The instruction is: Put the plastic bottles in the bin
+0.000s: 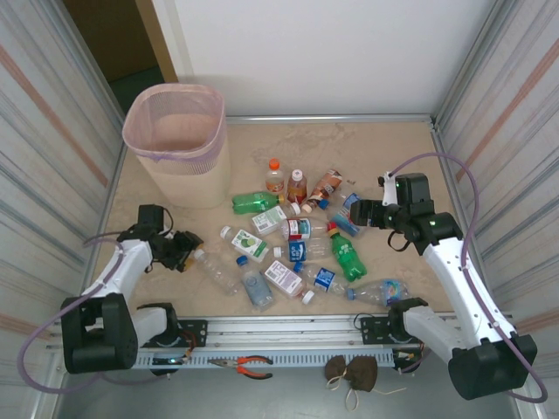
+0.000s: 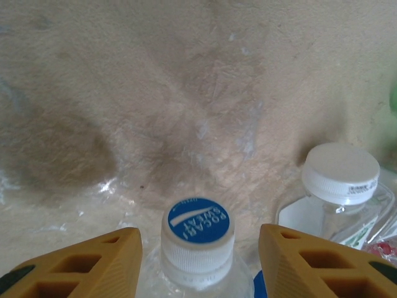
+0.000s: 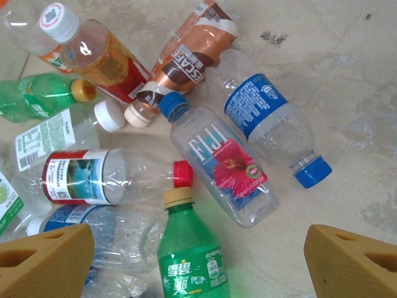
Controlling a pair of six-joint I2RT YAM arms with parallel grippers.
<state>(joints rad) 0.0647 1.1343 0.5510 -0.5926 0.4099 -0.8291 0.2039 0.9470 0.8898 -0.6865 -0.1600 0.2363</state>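
Beige desk (image 1: 384, 148): left gripper (image 2: 200, 232) straddles Pocari Sweat bottle (image 2: 197, 264), grip unconfirmed; right gripper (image 3: 198, 236) wide apart over scattered plastic bottles (image 3: 223, 167).

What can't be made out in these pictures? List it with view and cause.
- Left wrist view: the clear bottle inside the left end effector is cut off below its neck by the bottom edge; whether the fingers press it cannot be told.
- Right wrist view: the green bottle is cut at its label by the bottom edge.
- Top view: labels on the bottle pile are too small to read.
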